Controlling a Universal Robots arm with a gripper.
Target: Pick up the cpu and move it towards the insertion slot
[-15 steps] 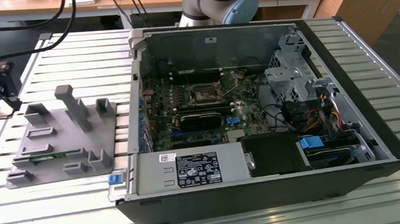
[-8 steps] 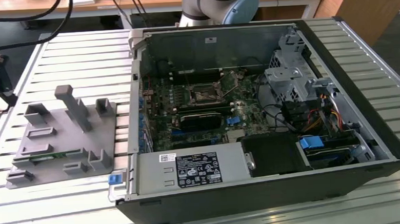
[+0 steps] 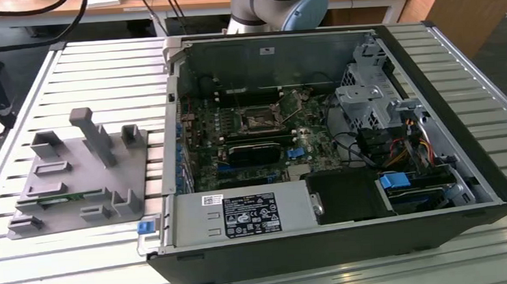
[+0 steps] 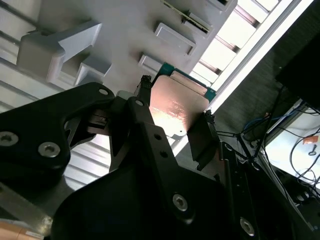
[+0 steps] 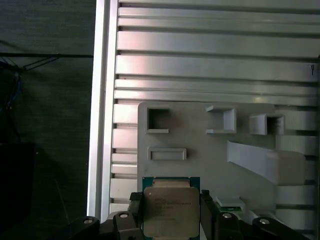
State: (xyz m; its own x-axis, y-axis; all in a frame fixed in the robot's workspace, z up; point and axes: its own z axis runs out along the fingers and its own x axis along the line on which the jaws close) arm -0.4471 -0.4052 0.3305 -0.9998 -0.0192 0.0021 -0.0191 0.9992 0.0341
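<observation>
The gripper is clamped on the cpu. In the first wrist view, one black finger bears on each of two opposite side edges of the chip. The silver top of the chip faces the camera and its thin green rim shows along the outer edge.

In the second wrist view, the gripper presents the same grip from a steep angle. The cpu sits between the two fingers, with its metal top catching a pinkish reflection.

In both wrist views the chip lies in front of the grey fixture plate, close to one edge of that plate. Beyond that edge lie the slats of the table. The chip hangs clear of the plate. A green circuit strip lies in the plate just beside the chip.

In the exterior view, the fixture plate rests on the table near the table edge at the exterior view's left. An upright post stands on the plate. An open computer case occupies the table from its centre to the exterior view's right. The insertion slot is on the motherboard inside the case, in the half nearer the table's far edge. It is well apart from the fixture plate. Its dark square centre is framed by a silvery bracket. The arm rises beyond the far edge of the table.
</observation>
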